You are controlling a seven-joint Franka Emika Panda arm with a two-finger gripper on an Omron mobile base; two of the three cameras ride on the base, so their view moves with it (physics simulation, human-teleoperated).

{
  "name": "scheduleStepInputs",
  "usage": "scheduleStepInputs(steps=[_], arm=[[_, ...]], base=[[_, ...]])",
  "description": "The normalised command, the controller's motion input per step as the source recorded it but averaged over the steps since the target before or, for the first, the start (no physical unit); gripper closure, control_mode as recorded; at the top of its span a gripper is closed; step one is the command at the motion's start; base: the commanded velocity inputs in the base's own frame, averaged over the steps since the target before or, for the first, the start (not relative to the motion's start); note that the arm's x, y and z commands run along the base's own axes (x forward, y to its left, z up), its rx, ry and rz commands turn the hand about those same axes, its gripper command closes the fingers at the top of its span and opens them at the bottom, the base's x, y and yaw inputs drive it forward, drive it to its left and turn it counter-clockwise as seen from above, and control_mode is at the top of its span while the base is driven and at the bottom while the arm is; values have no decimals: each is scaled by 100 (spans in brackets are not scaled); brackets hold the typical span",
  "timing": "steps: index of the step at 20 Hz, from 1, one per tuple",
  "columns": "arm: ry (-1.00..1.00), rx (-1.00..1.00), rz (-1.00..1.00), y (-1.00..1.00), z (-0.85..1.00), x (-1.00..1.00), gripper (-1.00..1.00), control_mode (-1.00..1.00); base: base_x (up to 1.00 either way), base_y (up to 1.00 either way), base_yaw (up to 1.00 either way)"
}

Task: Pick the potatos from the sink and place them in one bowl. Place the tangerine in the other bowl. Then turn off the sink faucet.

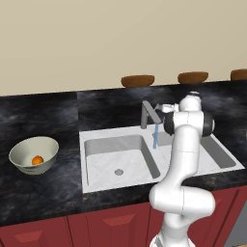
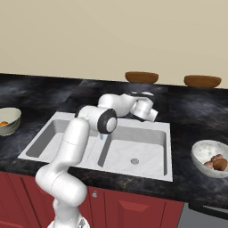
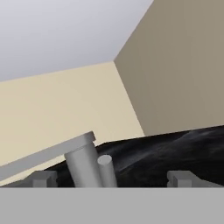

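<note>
The faucet [image 1: 149, 115] stands at frame centre behind the sink [image 1: 101, 137], water running — its spout [image 3: 48, 153] slants across the hand view's lower left, between the wide-apart, empty fingers [image 3: 43, 178] — likely a sideways nudge next.

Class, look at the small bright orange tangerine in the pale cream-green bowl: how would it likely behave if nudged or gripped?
The small bright orange tangerine looks round and smooth, so it would probably roll if nudged. The deep pale cream-green bowl would likely keep it in. Its small curved surface may slip between flat fingers.
</note>
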Motion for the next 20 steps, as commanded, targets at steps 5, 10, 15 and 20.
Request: scheduleStepInputs(steps=[5,10,15,20], arm=[[2,0,0,16,0,22,-100,-100],[0,1,1,37,0,9,-100,-100],[0,1,4,51,0,0,-100,-100],[0,5,5,62,0,0,-100,-100]], base=[[0,0,0],[0,0,0],[0,0,0],[0,0,0]])
